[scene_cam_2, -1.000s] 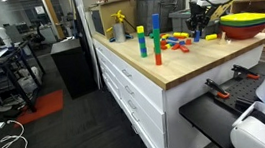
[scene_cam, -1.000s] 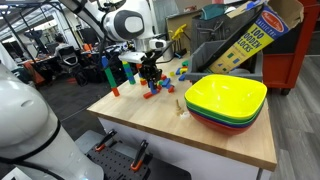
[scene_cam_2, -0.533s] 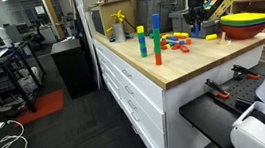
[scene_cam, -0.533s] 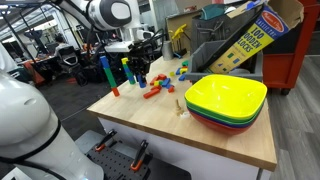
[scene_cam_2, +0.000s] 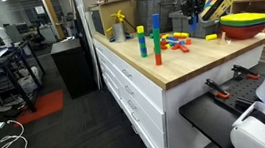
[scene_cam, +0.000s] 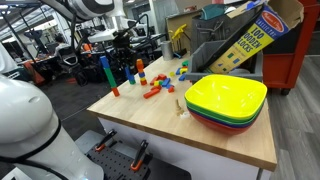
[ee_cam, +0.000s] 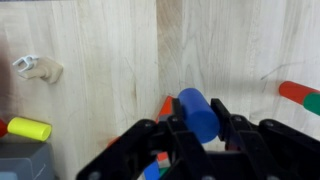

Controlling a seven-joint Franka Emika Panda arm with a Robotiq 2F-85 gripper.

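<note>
In the wrist view my gripper (ee_cam: 197, 122) is shut on a blue cylinder block (ee_cam: 197, 110), held between the two black fingers above the wooden tabletop (ee_cam: 110, 40). A red block (ee_cam: 165, 106) lies below it on the table. In both exterior views the gripper (scene_cam: 124, 44) (scene_cam_2: 192, 4) hangs well above the scattered pile of coloured blocks (scene_cam: 158, 86) (scene_cam_2: 177, 42). The held block can be made out in those views.
A tall blue and green block tower (scene_cam: 103, 69) and a short tower (scene_cam: 139, 70) stand near the table's edge. Stacked yellow, green and red bowls (scene_cam: 225, 100) sit beside the pile. On the table lie a yellow cylinder (ee_cam: 28, 129) and a small pale wooden piece (ee_cam: 35, 67).
The gripper has lifted up from the block pile and moved sideways, away from the bowls, carrying the blue cylinder. The blocks on the table have not moved.
</note>
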